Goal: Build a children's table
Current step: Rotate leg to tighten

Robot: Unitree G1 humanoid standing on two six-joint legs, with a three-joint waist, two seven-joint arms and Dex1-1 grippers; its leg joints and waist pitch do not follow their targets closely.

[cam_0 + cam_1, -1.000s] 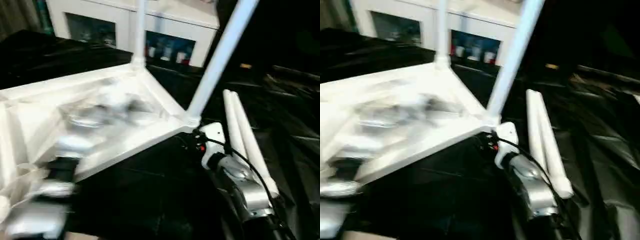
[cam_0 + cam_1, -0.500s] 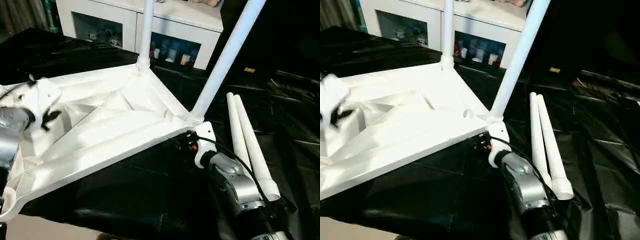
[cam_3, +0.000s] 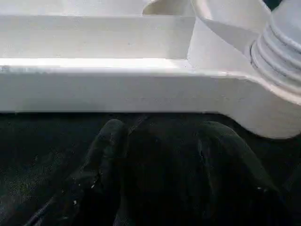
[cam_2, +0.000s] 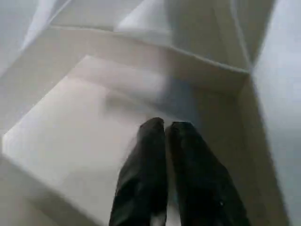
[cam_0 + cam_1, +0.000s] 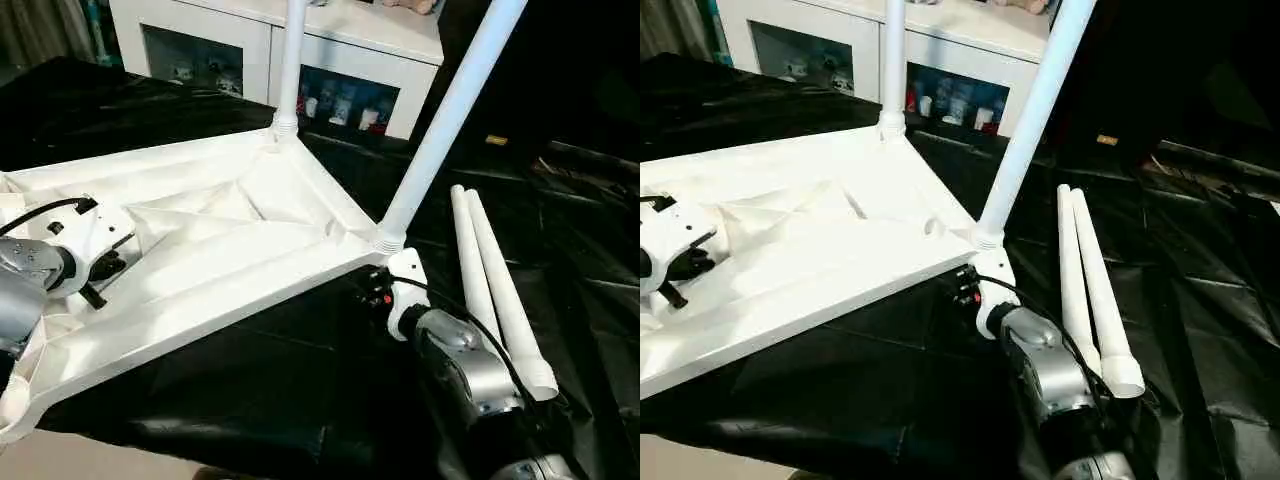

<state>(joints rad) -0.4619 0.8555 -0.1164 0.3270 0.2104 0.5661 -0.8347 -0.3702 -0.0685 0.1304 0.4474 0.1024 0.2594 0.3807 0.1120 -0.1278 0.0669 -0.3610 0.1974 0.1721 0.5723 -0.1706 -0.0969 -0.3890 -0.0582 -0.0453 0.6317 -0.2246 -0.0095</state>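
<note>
The children's table top [image 5: 250, 250] lies upside down on the black cloth, ribbed underside up. One white leg [image 5: 292, 60] stands in its far corner socket and another [image 5: 440, 120] in its right corner socket [image 3: 277, 61]. Two loose legs [image 5: 490, 280] lie side by side to the right. My left gripper [image 4: 164, 127] hangs over a recess of the underside at the left, its fingers shut with nothing between them. My right gripper [image 3: 164, 127] sits low against the top's rim beside the right corner socket, fingers apart over the cloth.
A white cabinet with glass doors [image 5: 350, 50] stands behind the work table. Crumpled black cloth [image 5: 590, 230] covers the table to the right of the loose legs. The work table's near edge [image 5: 100, 465] runs close below the top's near-left corner.
My left arm has come down onto the underside at the left and its fingers have closed. The right gripper's fingers have drawn closer together. The camera has settled after a blur.
</note>
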